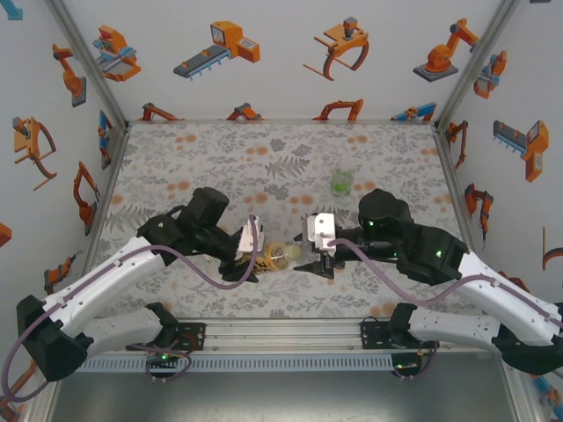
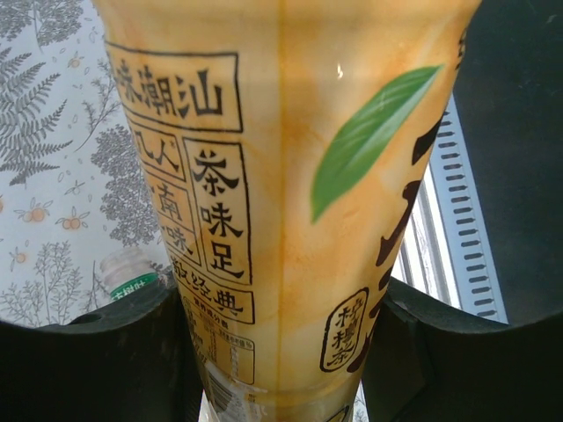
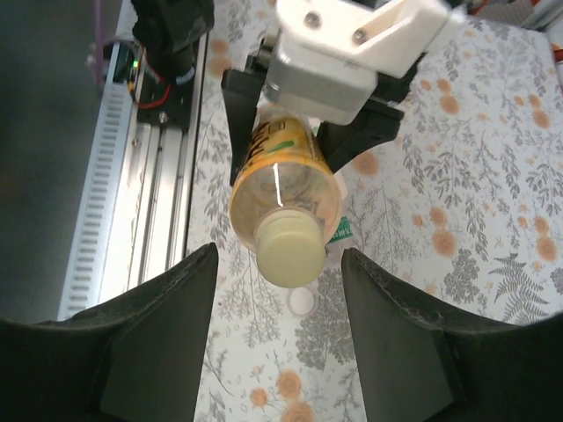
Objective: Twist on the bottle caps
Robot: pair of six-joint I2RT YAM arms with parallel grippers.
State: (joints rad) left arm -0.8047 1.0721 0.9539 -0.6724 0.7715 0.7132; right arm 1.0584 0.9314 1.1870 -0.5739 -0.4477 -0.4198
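Observation:
My left gripper (image 2: 283,297) is shut on the amber tea bottle (image 2: 281,193) (image 1: 268,255) and holds it lying level above the table, neck toward the right arm. A pale cream cap (image 3: 286,253) sits on the bottle's neck. My right gripper (image 3: 278,257) faces that cap, open, with a gap between each finger and the cap. On the table below it lies a small white cap (image 3: 301,301). In the top view the right gripper (image 1: 315,261) is just right of the bottle and the left gripper (image 1: 244,260) just left of it.
A pale-labelled bottle (image 2: 127,272) with a green band lies on the table under the held bottle (image 3: 341,230). A small green bottle (image 1: 341,182) stands further back on the right. The arms' mounting rail (image 1: 281,334) runs along the near edge.

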